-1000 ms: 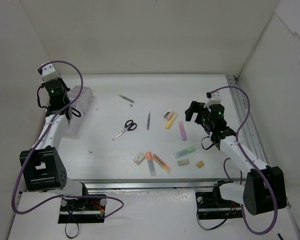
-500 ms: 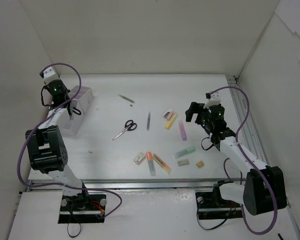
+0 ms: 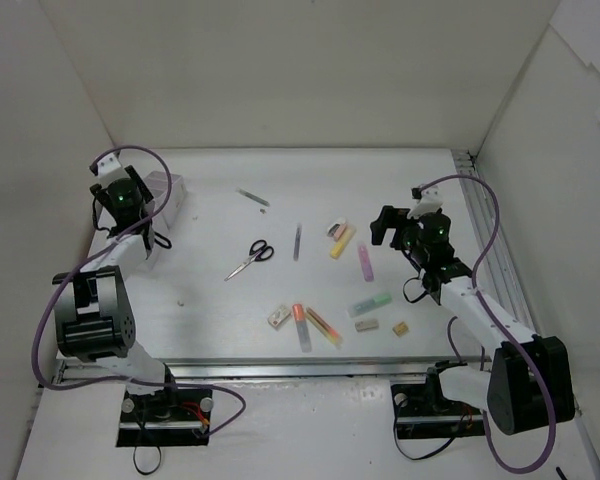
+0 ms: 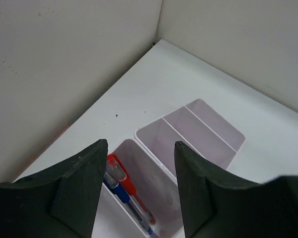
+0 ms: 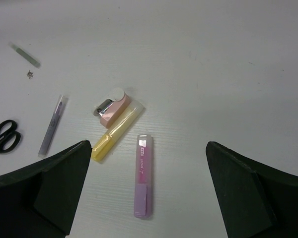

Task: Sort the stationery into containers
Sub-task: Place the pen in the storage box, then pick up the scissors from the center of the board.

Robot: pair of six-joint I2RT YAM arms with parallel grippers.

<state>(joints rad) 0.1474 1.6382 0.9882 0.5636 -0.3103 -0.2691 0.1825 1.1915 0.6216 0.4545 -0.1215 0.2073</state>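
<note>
Pink highlighter beside yellow highlighter; scissors just left of centre.

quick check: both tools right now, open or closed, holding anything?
Left tool: open, empty, above the pens in the organiser.
Right tool: open wide, empty, over the pink highlighter.

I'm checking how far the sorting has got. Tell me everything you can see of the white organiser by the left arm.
The organiser is a white, slightly see-through plastic tray, split by thin upright walls into open-topped compartments. It sits flat near the far left corner of the table. One compartment holds red and blue pens lying lengthwise; the others in view look empty. The left gripper hangs above it, jaws apart, gripping nothing; nothing else seems to touch it.
</note>
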